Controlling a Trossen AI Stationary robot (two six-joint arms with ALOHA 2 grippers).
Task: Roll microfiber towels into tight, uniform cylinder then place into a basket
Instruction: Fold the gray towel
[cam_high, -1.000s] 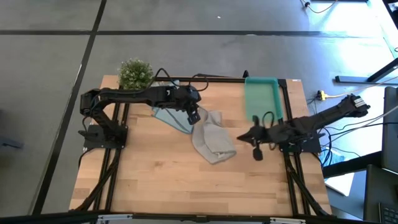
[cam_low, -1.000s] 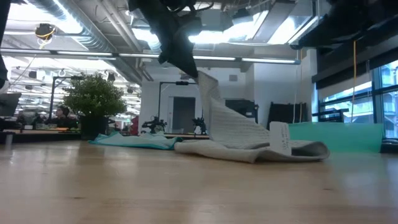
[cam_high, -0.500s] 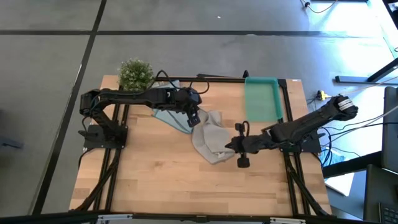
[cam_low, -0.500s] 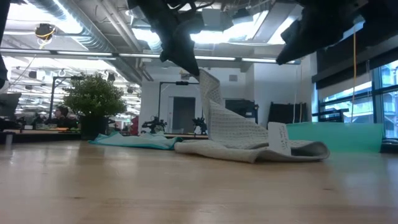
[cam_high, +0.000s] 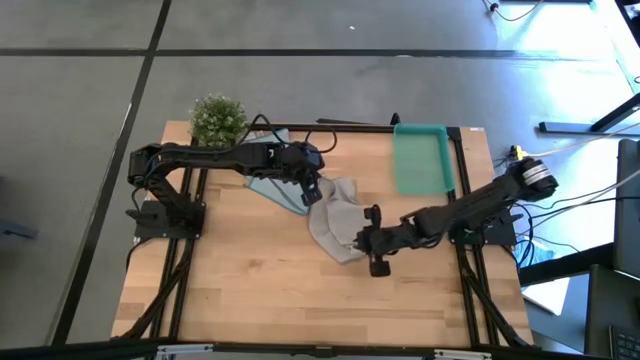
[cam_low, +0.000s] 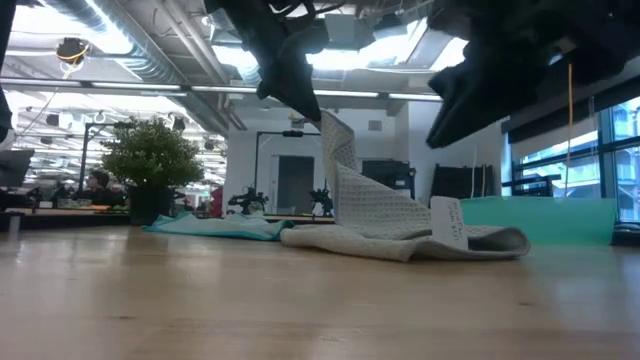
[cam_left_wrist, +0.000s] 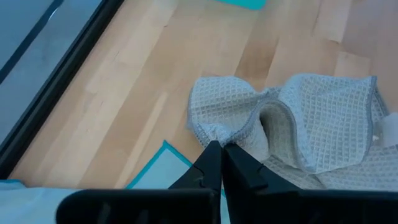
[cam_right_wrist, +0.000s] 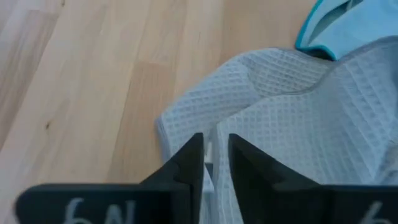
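The pale grey-beige towel (cam_high: 340, 226) lies crumpled at mid-table, one corner lifted. My left gripper (cam_high: 312, 190) is shut on that corner, above the table (cam_low: 302, 100). The light blue towel (cam_high: 266, 186) lies flat behind it, partly under the grey one. My right gripper (cam_high: 366, 240) hovers over the grey towel's right near edge (cam_right_wrist: 186, 112), its fingers a narrow gap apart (cam_right_wrist: 216, 149), touching nothing. In the low view it hangs above the towel (cam_low: 452, 100). The teal bin (cam_high: 420, 158) stands at the far right. My left gripper pinches a raised corner of the grey towel (cam_left_wrist: 214, 134) between its two shut fingers. The fingers slant down from above and from the table's left. The corner (cam_low: 328, 122) stands lifted like a peak, while the rest of the towel (cam_low: 400, 235) lies slack on the table.
A small bushy green plant (cam_high: 217, 118) stands at the far left corner. A white label (cam_low: 448, 222) sticks up from the grey towel. Bare wood (cam_high: 300, 300) lies along the near half of the table.
My right gripper has gone toward the table's left, from beside the bin's near end to over the grey towel's right near edge, and has come lower. The towel and its raised corner have kept their place.
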